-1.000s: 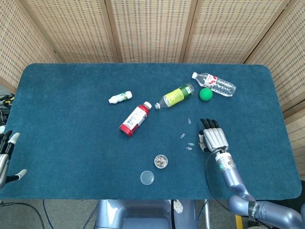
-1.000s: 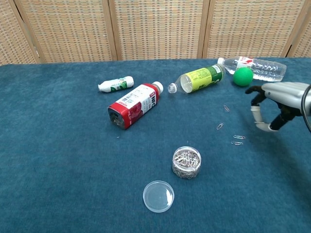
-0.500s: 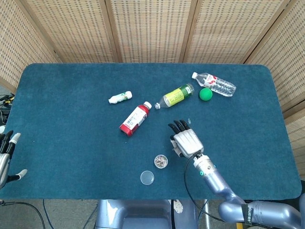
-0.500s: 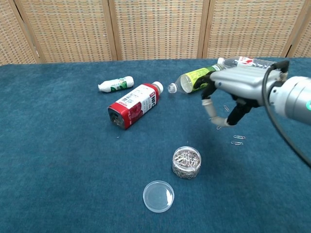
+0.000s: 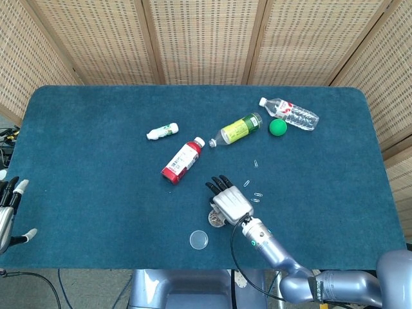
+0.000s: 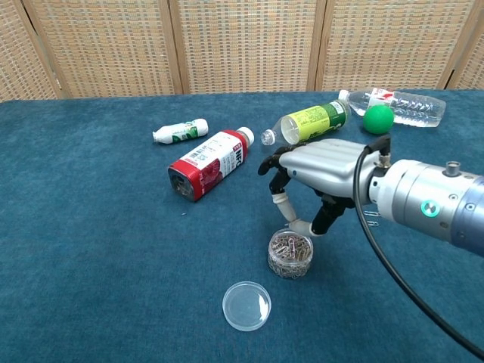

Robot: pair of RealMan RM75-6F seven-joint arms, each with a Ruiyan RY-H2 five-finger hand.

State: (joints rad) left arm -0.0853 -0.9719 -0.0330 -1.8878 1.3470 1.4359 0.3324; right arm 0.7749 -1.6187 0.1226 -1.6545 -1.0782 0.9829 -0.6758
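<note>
My right hand (image 5: 227,201) (image 6: 318,172) hovers palm down just above a small round jar of paper clips (image 6: 290,253) (image 5: 215,220), thumb and index fingertips pinched together. The jar's clear lid (image 6: 246,305) (image 5: 199,240) lies on the cloth nearer the front edge. A few loose paper clips (image 5: 257,195) lie to the right of the hand. My left hand (image 5: 9,207) rests open at the far left, over the table edge, away from everything.
On the blue table (image 5: 96,154) lie a red bottle (image 5: 182,160) (image 6: 208,163), a small white bottle (image 5: 162,131) (image 6: 180,131), a yellow-green bottle (image 5: 237,129) (image 6: 306,122), a green ball (image 5: 277,127) (image 6: 378,119) and a clear water bottle (image 5: 290,113) (image 6: 397,104). Wicker screens stand behind.
My right hand has swept left and toward the front, from beside the loose paper clips to above the jar of clips. The left hand has stayed still.
</note>
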